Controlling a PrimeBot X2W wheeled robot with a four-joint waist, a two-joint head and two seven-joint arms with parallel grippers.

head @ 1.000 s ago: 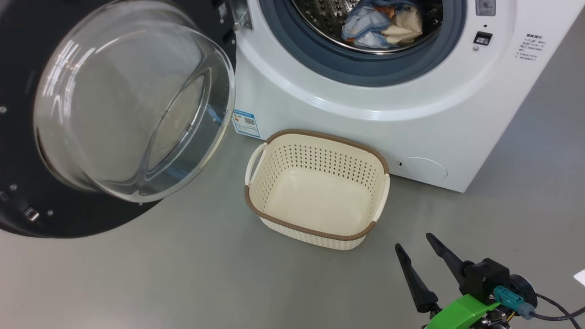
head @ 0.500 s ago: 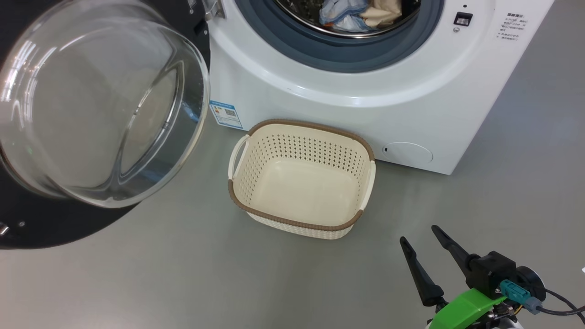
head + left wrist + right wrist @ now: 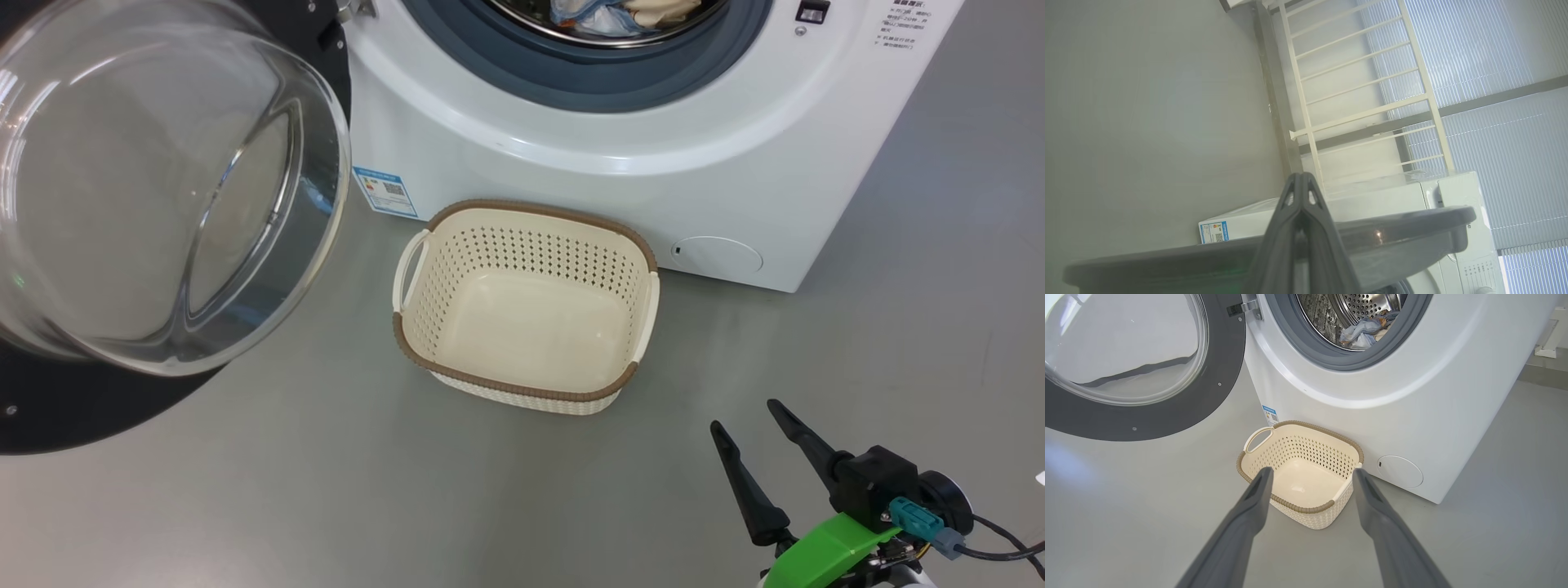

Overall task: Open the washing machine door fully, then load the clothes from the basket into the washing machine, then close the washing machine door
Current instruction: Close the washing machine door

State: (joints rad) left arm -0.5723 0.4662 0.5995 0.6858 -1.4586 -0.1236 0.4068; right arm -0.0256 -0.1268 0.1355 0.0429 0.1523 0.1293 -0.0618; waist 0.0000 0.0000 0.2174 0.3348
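Cream basket (image 3: 531, 253) sits empty before the washing machine (image 3: 571, 196), clothes (image 3: 1361, 328) in its drum (image 3: 1372, 304), door (image 3: 163, 188) wide open; right tool (image 3: 743, 414) spread apart, left tool (image 3: 1301, 176) pinched together, seemingly empty

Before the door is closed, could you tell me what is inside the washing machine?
Blue and cream clothes lie in the drum; the grey ring hides its front floor.

Black tapered jaws, green bracket (image 3: 824, 549), teal plug (image 3: 911, 516), black cable (image 3: 998, 529).

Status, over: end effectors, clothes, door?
Right end effector open, empty; left end effector shut. Clothes in drum, basket empty. Door open, basket close before washing machine.
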